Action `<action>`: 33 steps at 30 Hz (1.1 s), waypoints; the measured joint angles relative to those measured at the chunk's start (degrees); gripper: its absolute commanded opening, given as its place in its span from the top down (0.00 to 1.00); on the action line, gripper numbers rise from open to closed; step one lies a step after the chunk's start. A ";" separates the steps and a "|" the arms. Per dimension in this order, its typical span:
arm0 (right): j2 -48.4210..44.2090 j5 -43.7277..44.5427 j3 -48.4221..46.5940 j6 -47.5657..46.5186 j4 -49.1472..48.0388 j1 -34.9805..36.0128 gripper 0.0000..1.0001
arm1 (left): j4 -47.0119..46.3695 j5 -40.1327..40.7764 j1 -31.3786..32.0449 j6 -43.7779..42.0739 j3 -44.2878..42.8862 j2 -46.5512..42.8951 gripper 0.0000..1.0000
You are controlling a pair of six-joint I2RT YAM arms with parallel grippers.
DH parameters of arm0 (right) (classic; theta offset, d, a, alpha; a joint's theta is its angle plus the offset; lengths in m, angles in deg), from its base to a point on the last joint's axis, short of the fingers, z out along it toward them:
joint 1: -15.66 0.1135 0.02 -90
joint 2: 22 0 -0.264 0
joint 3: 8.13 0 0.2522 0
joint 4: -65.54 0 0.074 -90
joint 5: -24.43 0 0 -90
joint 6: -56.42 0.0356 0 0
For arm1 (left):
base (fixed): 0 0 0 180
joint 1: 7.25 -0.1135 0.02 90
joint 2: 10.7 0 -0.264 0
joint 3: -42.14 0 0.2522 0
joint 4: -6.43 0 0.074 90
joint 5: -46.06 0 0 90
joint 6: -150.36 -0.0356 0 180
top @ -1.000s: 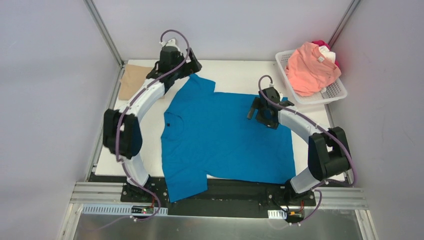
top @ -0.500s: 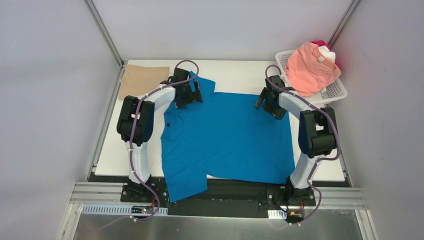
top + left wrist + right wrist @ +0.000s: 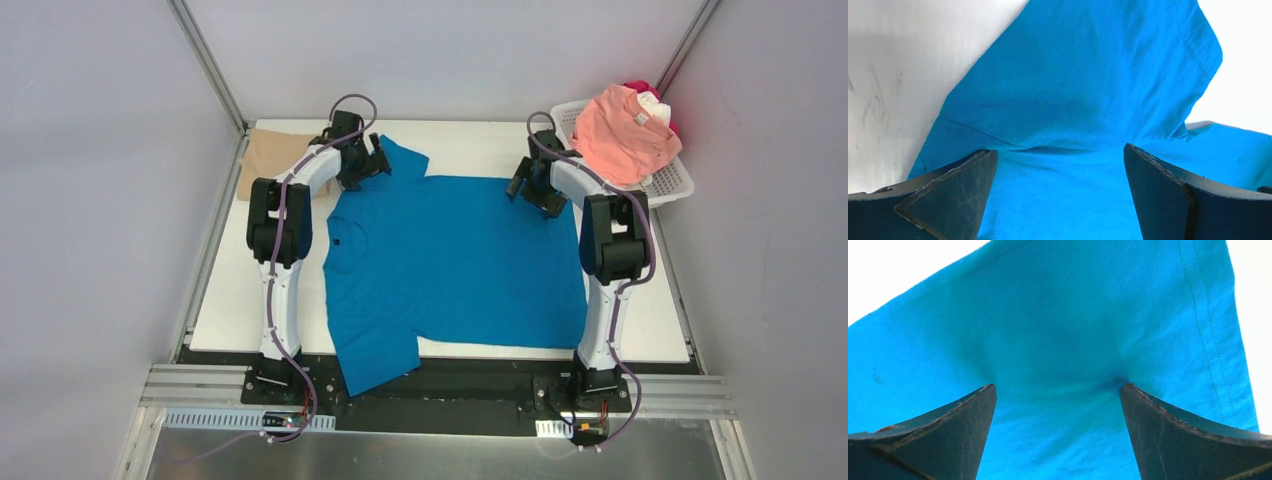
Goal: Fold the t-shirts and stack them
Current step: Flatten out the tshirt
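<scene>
A bright blue t-shirt (image 3: 450, 265) lies spread flat on the white table, collar to the left, its near sleeve hanging over the front edge. My left gripper (image 3: 362, 165) is open, its fingertips (image 3: 975, 170) pressing the cloth (image 3: 1073, 100) at the base of the far sleeve. My right gripper (image 3: 531, 190) is open, its fingertips (image 3: 1140, 402) pressing the far hem corner (image 3: 1088, 330). A folded tan t-shirt (image 3: 272, 155) lies at the far left. Salmon-pink (image 3: 620, 135), white (image 3: 655, 103) and red (image 3: 638, 88) shirts lie piled in the basket.
A white plastic lattice basket (image 3: 672, 185) stands at the far right corner, close to my right arm. Metal frame posts (image 3: 205, 65) rise at the far corners. A black strip and metal rail (image 3: 440, 400) run along the near edge.
The right arm has stretched toward the far edge of the table. The left gripper moved onto the far sleeve base, the right gripper onto the far hem corner. The blue shirt shifted slightly.
</scene>
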 measured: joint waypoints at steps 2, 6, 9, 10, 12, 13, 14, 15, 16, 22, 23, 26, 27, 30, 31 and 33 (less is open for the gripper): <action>2.19 -0.50 -3.56 -0.22 0.57 -0.37 0.00 | 0.37 -0.39 -0.63 0.20 -1.97 1.29 0.01; 6.36 -1.64 -10.38 -0.68 2.36 -0.94 0.00 | 1.88 -0.79 -1.05 0.44 -8.31 5.14 0.01; 9.42 -2.43 -15.41 -1.05 3.78 -1.33 0.01 | 2.97 -0.98 -1.42 0.87 -15.17 9.29 0.01; 10.45 -2.80 -17.29 -1.09 4.44 -1.51 0.00 | 3.10 -1.05 -1.57 1.05 -17.05 10.45 0.01; 12.76 -3.37 -21.27 -1.31 5.40 -1.92 0.00 | 3.39 -1.62 -2.08 1.38 -21.35 13.07 0.01; 13.94 -3.65 -23.34 -1.51 5.99 -2.14 0.00 | 3.54 -1.92 -2.36 1.60 -23.50 14.43 0.01; 14.93 -4.22 -25.09 -1.70 6.38 -2.29 0.00 | 3.58 -2.25 -2.69 1.84 -25.42 15.56 0.01; 15.76 -4.68 -26.53 -1.99 6.67 -2.38 0.00 | 3.61 -2.45 -3.02 2.19 -26.88 16.46 0.01; 16.44 -5.03 -27.71 -2.34 6.88 -2.40 0.00 | 3.74 -2.64 -3.34 2.56 -28.00 17.05 0.01; 18.45 -7.10 -31.52 -4.81 7.30 -2.43 0.00 | 5.01 -3.56 -4.44 3.13 -29.90 17.73 0.01; 18.47 -7.52 -31.78 -5.16 7.39 -2.47 0.00 | 5.55 -3.69 -4.55 3.06 -30.29 17.73 0.01; 18.45 -8.22 -32.89 -5.95 7.85 -2.56 0.00 | 6.47 -5.35 -4.74 2.58 -31.58 17.66 0.01; 18.18 -8.33 -33.14 -6.29 7.85 -2.56 0.00 | 6.47 -5.88 -4.74 2.34 -31.74 17.29 0.01; 15.80 -8.39 -32.59 -6.84 8.74 -2.32 0.00 | 7.28 -6.97 -4.63 0.81 -30.21 14.12 0.01; 14.03 -8.35 -31.43 -6.88 8.76 -2.19 0.00 | 7.26 -7.02 -4.48 0.37 -28.46 12.09 0.01; 7.52 -8.15 -26.75 -6.86 8.61 -1.66 0.00 | 7.91 -6.71 -3.89 -0.81 -22.25 4.94 0.01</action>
